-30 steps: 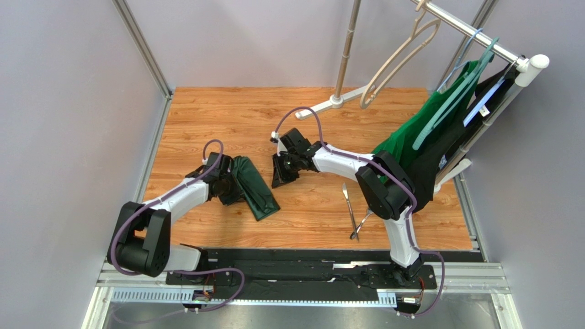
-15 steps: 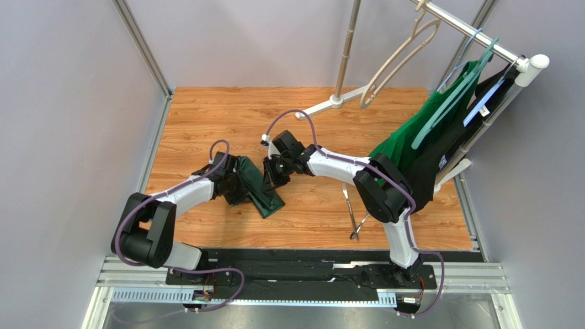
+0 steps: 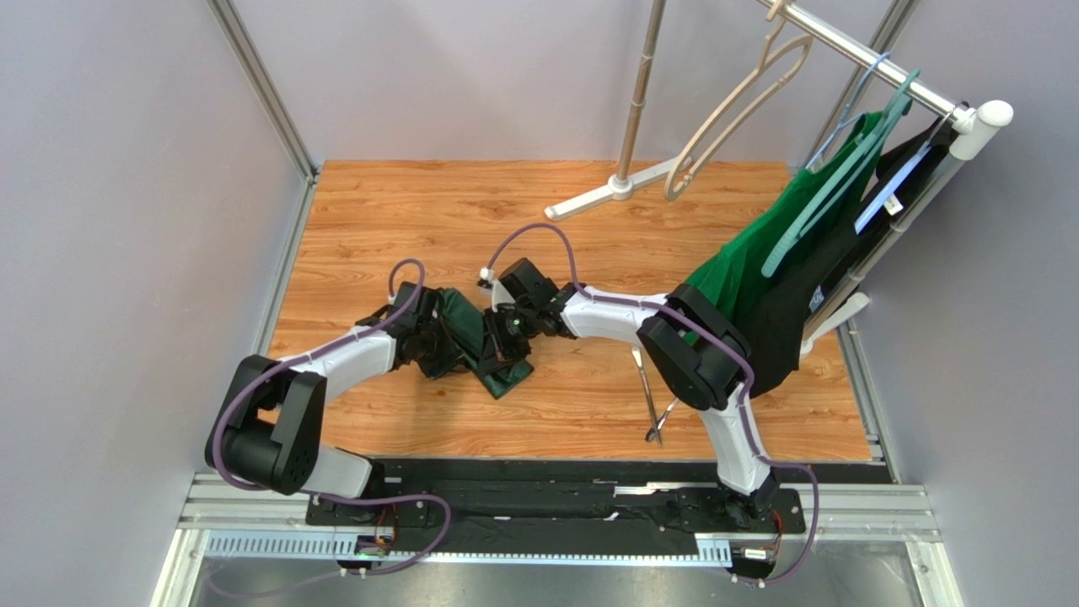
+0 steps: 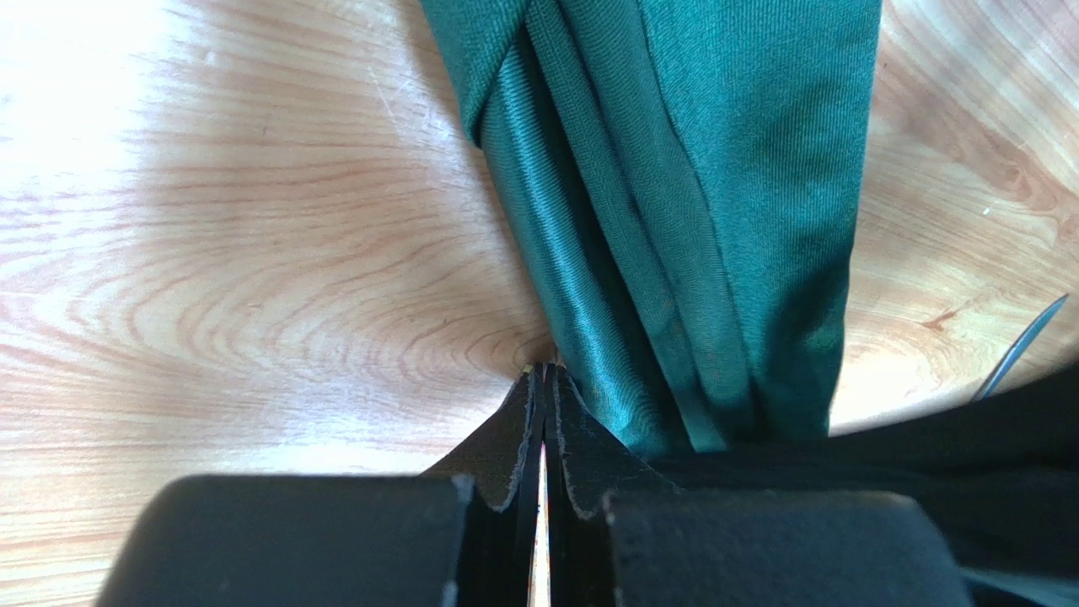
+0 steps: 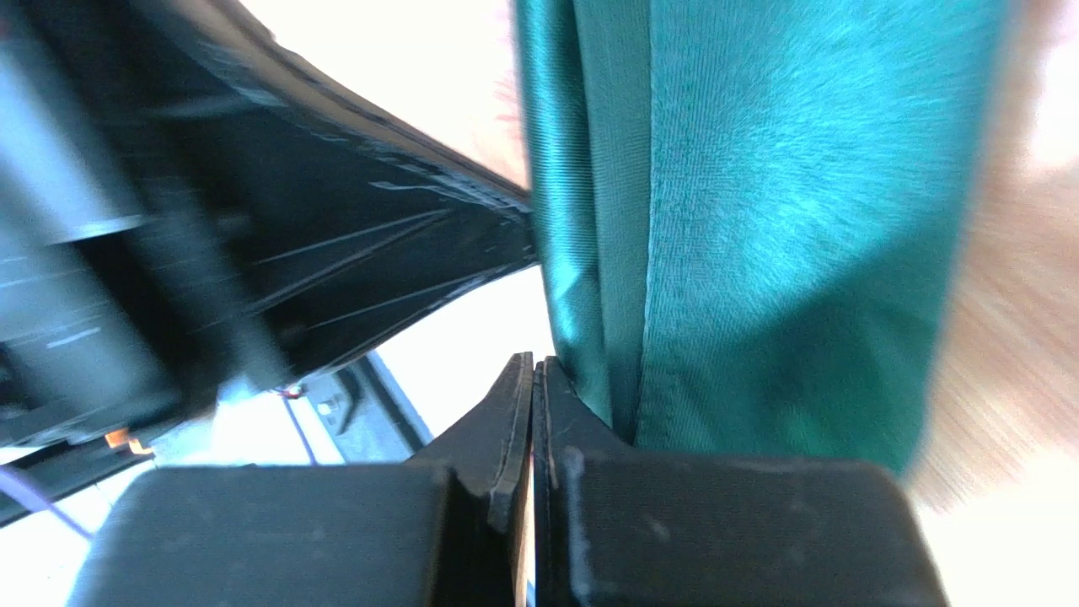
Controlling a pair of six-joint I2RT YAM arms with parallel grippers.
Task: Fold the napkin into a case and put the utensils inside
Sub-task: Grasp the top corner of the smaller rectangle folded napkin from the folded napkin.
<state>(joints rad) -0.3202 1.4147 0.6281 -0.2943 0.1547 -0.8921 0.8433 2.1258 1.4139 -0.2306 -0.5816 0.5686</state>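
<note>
The right gripper (image 3: 509,331) has swung onto the napkin (image 3: 507,371) opposite the left gripper (image 3: 446,344), both pinched closed, so I'd press the crease evenly.

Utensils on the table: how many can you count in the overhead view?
2. Both lie right of the napkin: one utensil runs front to back, the other utensil angles off its near end, partly under the right arm.
</note>
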